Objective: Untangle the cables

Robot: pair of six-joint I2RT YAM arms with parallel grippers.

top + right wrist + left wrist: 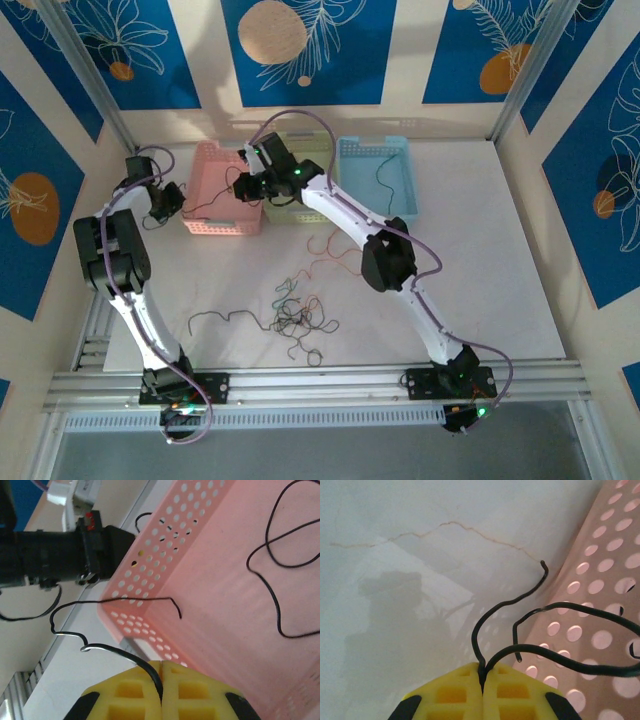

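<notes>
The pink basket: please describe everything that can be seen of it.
The pink basket looks like plastic, rectangular, its walls pierced with round holes. It stands upright on the white table, beside a yellow-green basket. One black cable lies curled on its floor. A second black cable, pinched by the right gripper, crosses its corner.

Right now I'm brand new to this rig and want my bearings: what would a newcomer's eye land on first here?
First, the left end effector and right end effector are together at the pink basket on the table's far left, each shut on black cable. Next comes the loose tangle of cables, orange-red, green and dark, lying on the white table at its near middle.
</notes>
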